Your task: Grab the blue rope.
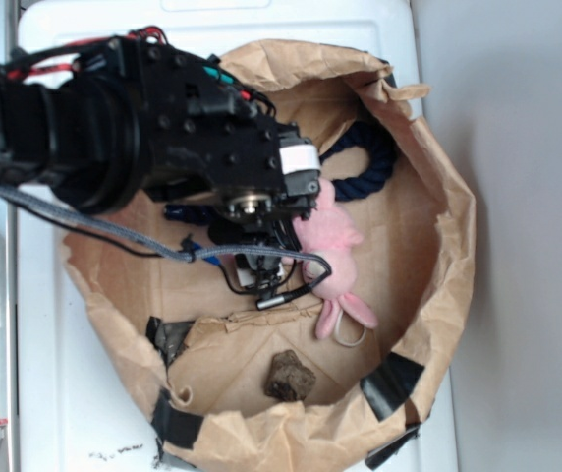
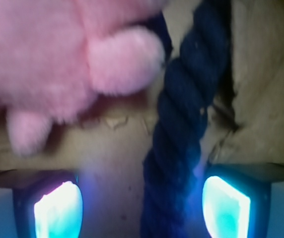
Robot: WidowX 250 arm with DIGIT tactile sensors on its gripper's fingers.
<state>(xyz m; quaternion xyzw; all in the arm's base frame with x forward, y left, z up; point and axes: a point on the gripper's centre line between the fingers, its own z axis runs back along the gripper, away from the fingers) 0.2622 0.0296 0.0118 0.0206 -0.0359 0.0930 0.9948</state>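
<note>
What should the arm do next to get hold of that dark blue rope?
Probably shut the gripper. In the wrist view the blue rope already runs between its two open fingers, nearer the right one, while the pink plush bunny sits off to the side.

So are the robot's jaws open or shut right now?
Open. In the wrist view the gripper shows two glowing pads wide apart, with the blue rope running between them and not yet pinched. The pink bunny lies beside it.

One blue rope (image 1: 365,169) curls at about two o'clock inside the one brown paper bag (image 1: 438,256). One pink plush bunny (image 1: 328,258) lies near the centre. One dark brown lump (image 1: 290,376) sits at six o'clock. One robot arm (image 1: 153,123) reaches in from ten o'clock.
</note>
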